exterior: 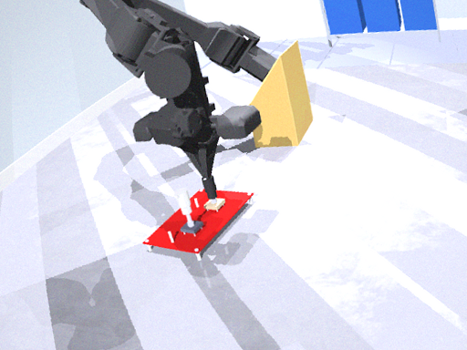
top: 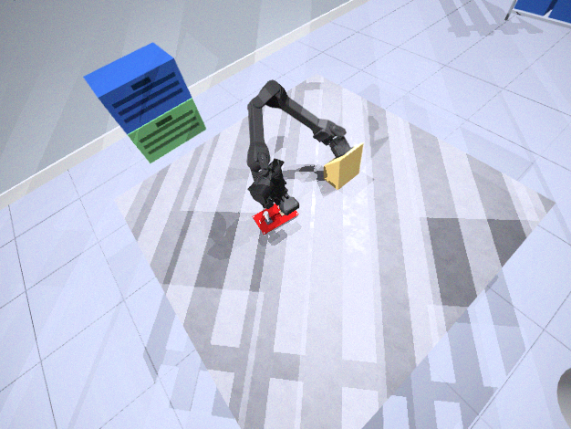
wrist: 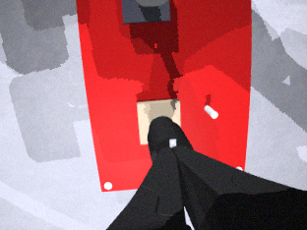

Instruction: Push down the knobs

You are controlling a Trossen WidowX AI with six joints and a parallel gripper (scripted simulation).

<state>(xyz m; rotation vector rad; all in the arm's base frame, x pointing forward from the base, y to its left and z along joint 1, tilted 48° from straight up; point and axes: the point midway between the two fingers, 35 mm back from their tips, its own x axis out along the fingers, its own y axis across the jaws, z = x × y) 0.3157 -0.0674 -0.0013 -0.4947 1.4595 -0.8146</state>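
Note:
The red circuit board (top: 276, 225) (exterior: 216, 224) (wrist: 118, 147) stands on short white legs. Its dark potentiometer (exterior: 192, 228) (wrist: 146, 16) bears a white knob (top: 265, 214) (exterior: 185, 202), high on its shaft with a length of shaft showing below. The cream potentiometer (exterior: 215, 205) (wrist: 144, 129) bears a black knob (exterior: 210, 187) (wrist: 163, 129) with a thin pale sliver of shaft under it. My gripper (exterior: 207, 177) (wrist: 171, 157) is shut and empty, its fingertips against the top of the black knob. In the top view the hand hides the fingertips and that knob.
Thin white posts (exterior: 170, 236) (wrist: 212, 112) stand up from the board beside the potentiometers. A yellow wedge-shaped block (top: 347, 168) (exterior: 278, 106) stands at the arm's lower end. Blue and green cabinets (top: 138, 99) and a rack of blue bins (exterior: 343, 12) are far off.

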